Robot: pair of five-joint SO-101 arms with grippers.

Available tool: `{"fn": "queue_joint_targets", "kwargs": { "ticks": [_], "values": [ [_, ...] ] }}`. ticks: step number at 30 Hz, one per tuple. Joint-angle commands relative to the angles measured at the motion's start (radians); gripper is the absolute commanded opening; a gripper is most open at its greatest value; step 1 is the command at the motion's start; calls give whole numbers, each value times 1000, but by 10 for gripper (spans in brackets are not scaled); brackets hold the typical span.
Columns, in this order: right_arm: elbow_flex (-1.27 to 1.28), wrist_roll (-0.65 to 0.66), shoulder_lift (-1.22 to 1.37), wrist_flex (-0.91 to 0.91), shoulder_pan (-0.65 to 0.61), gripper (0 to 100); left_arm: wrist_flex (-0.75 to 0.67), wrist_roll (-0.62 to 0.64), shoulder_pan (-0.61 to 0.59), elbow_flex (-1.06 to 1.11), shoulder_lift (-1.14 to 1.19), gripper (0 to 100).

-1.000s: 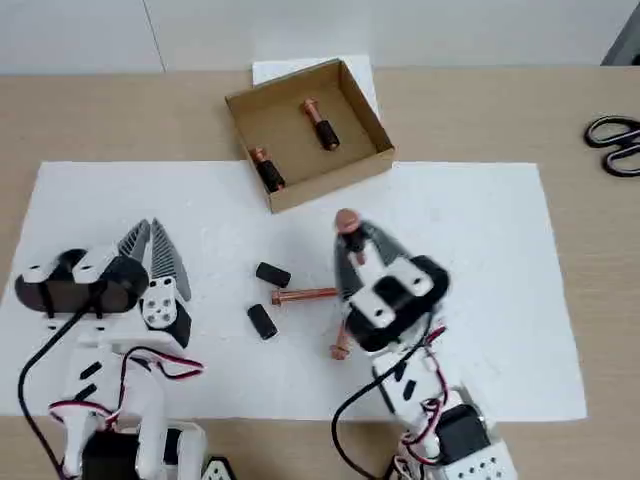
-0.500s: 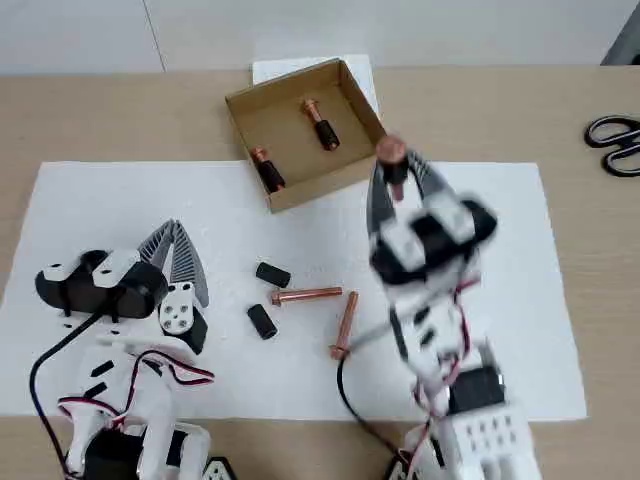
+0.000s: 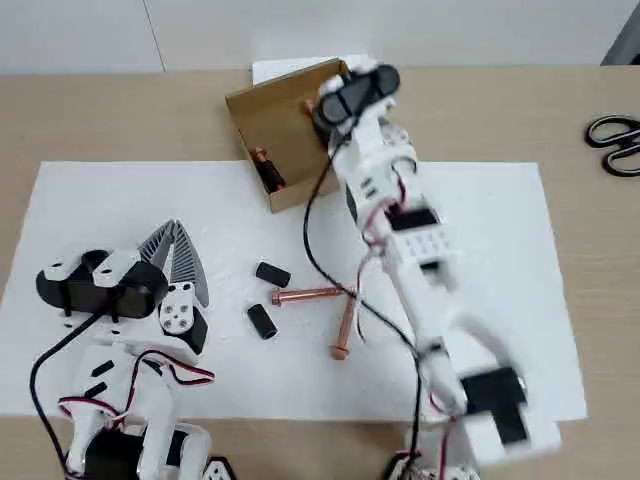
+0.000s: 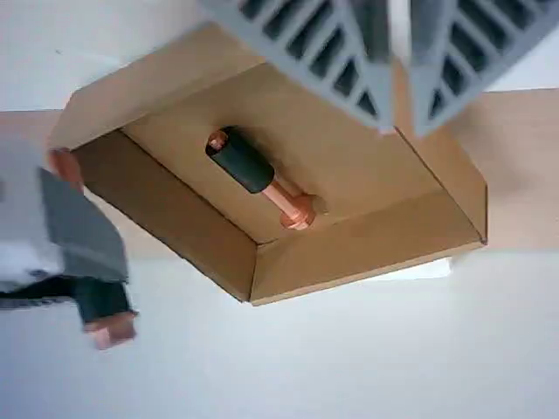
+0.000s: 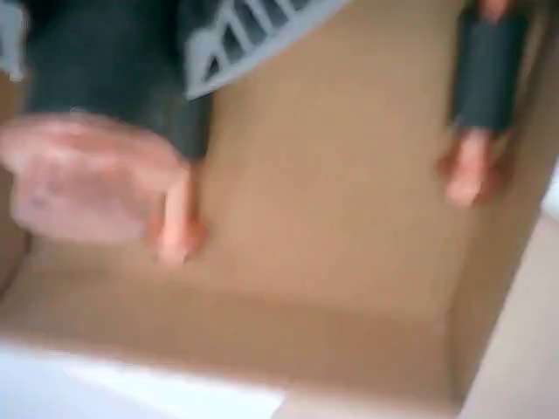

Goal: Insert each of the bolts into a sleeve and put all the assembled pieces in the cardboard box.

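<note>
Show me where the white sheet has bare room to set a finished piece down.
Free: the white paper sheet right of the right arm, out to its edge; also its far left corner, between the brown cardboard box and the left gripper. Crowded: mid-sheet, where two black cylindrical sleeves and two copper bolts lie.

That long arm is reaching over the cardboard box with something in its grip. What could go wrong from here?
The right hand holds a black sleeve with a copper bolt over the brown cardboard box; dropped, it might bounce off the two sleeved bolts already inside. The arm's black cable hangs over two loose copper bolts and could drag them.
</note>
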Motion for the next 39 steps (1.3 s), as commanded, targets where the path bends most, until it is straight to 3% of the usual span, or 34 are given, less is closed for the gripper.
{"fn": "queue_joint_targets", "kwargs": {
  "ticks": [1,9,19,30,39],
  "values": [
    [-259,9,124,-19,7,4,-12,3,9,-4,0,6],
    [-641,140,450,150,-22,4,-12,3,9,-4,0,6],
    [-1148,147,777,294,-59,6,-12,3,9,-4,-2,6],
    [-1298,147,937,404,-53,9,-12,3,9,-4,-2,6],
    [-1301,149,946,481,-56,239,-12,5,9,-4,-2,6]
  ]
}}
